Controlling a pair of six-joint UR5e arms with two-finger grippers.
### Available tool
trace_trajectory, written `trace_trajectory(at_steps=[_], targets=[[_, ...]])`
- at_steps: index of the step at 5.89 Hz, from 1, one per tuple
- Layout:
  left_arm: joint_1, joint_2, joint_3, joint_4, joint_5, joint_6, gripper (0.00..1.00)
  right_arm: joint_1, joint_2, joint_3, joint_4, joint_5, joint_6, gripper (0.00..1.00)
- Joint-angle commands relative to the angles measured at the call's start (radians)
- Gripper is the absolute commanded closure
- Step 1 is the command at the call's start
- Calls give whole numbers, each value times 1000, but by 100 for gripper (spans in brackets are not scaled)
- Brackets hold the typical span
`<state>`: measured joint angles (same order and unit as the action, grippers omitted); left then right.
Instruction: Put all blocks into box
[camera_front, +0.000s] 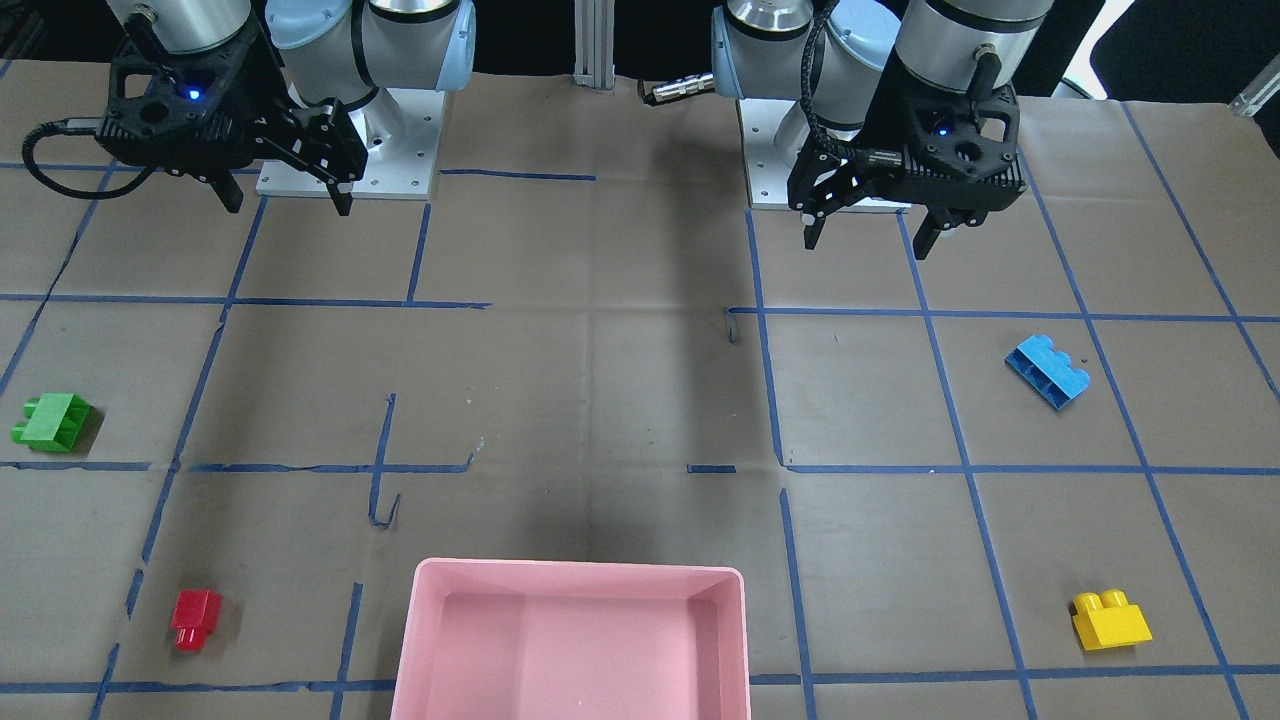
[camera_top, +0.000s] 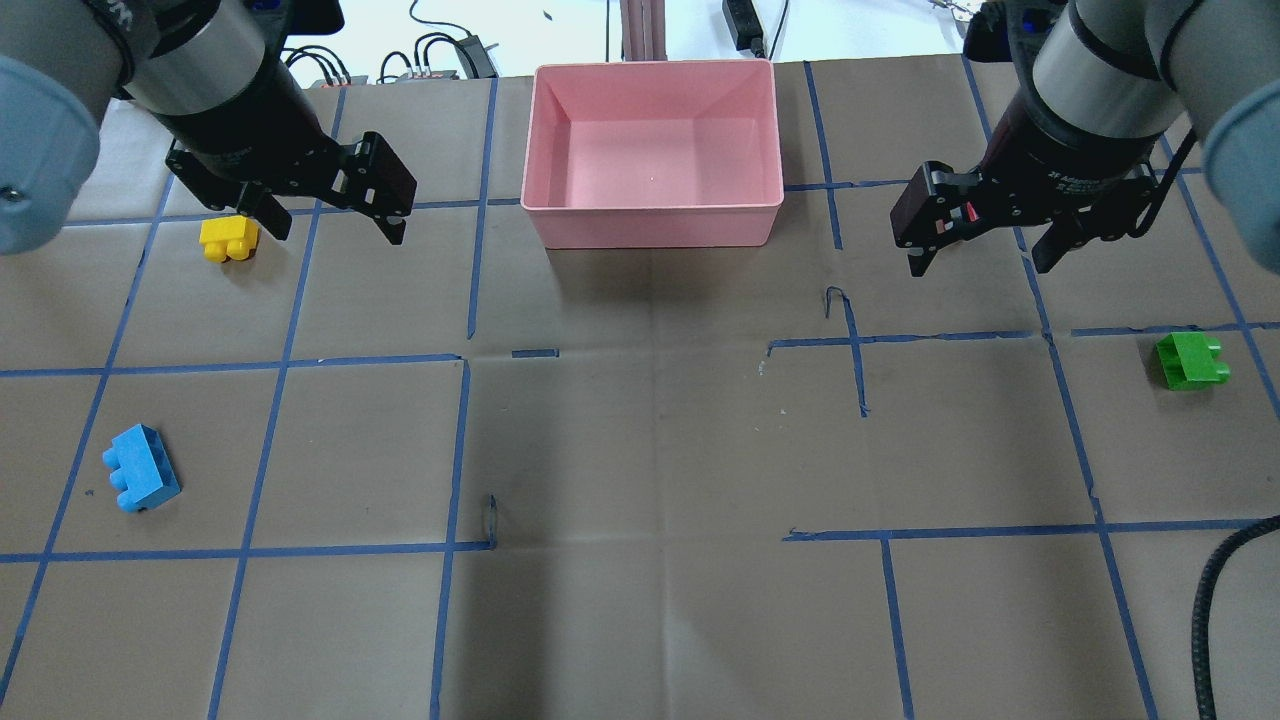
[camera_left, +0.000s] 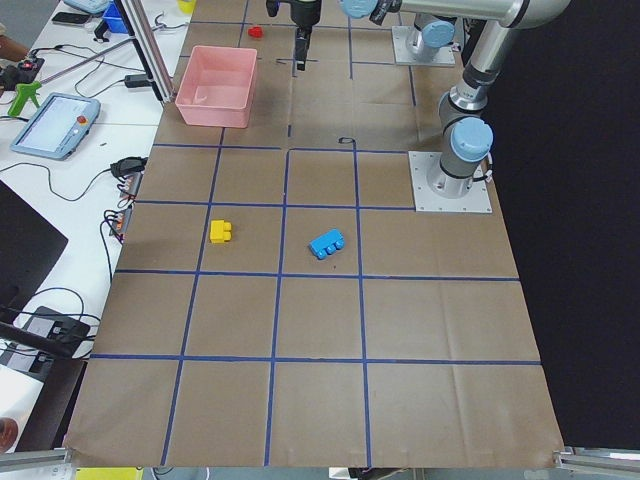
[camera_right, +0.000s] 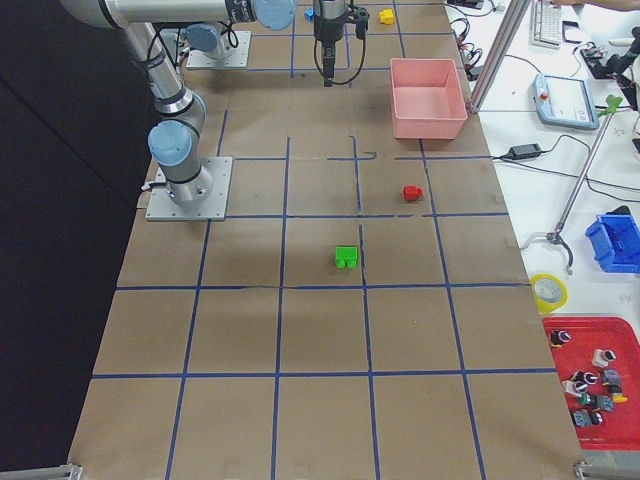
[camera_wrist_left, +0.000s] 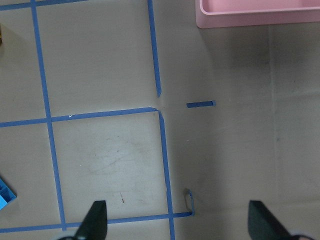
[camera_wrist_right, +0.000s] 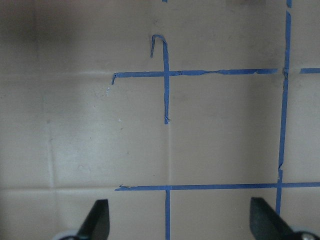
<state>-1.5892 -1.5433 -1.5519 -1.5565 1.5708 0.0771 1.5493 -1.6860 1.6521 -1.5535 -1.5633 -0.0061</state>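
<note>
Left hand (camera_top: 333, 222), right hand (camera_top: 978, 262) spread, empty, raised over table (camera_top: 650, 450): likely ready to reach. Blocks (camera_top: 1190, 360) scattered outside empty box (camera_top: 650, 215).

Four small plastic studded toy bricks lay on the brown paper (camera_front: 600, 400): one green brick (camera_front: 50, 421), one red brick (camera_front: 195, 618), one longer blue brick (camera_front: 1046, 370) and one yellow brick (camera_front: 1110, 620). Two of them, blue and yellow, sat on the robot's left side, the yellow farther from the robot. The other two, green and red, sat on its right side, the red farther out. There was a single shallow pink rectangular plastic tray (camera_front: 570, 575) at the far middle, and all four bricks lay outside it. Two robot arms (camera_left: 468, 150) stood at the near edge. Each stood on one square metal base plate (camera_left: 475, 200) and ended in one black two-finger gripper: the left gripper (camera_front: 866, 245) and the right gripper (camera_front: 288, 207).
</note>
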Motion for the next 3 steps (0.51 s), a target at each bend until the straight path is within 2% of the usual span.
trace_trajectory(at_steps=[1, 3], targets=[[0, 0, 1, 0, 0, 0, 1, 0, 0, -2, 0, 0, 0, 0], [0, 3, -7, 0, 0, -2, 1, 0, -1, 0, 1, -1, 0, 0]])
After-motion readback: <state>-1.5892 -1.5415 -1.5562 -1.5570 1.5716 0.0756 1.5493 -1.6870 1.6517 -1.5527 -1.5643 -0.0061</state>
